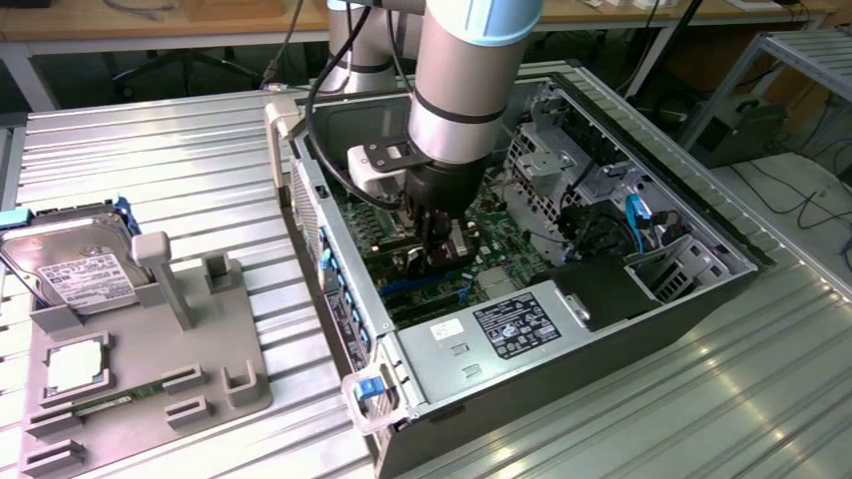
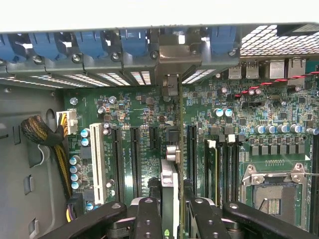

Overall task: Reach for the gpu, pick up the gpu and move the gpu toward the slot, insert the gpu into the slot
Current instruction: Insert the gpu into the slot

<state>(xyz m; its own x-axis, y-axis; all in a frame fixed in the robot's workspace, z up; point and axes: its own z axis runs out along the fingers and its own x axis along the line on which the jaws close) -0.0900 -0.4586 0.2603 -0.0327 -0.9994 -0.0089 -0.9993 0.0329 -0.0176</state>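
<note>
On the exterior view's left, a hard drive (image 1: 74, 269) rests on a grey fixture (image 1: 147, 384). Inside the open case (image 1: 692, 289), the gripper (image 1: 436, 235) clamps the gpu (image 2: 169, 169) (edge-on) over the motherboard (image 2: 144, 114).

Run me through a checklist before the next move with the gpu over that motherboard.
1. Grip: ok. The claw is closed on the gpu, which stands edge-on between its fingers.
2. Bracket end: ok. The silver bracket sits against the case's rear wall.
3. Alignment with the slot: cannot tell. In the wrist view the card covers it.
4. Seating depth: cannot tell. The card's contact edge is hidden.
5. Cable clearance: ok. The yellow and black cable bundle lies well apart from the card.
</note>
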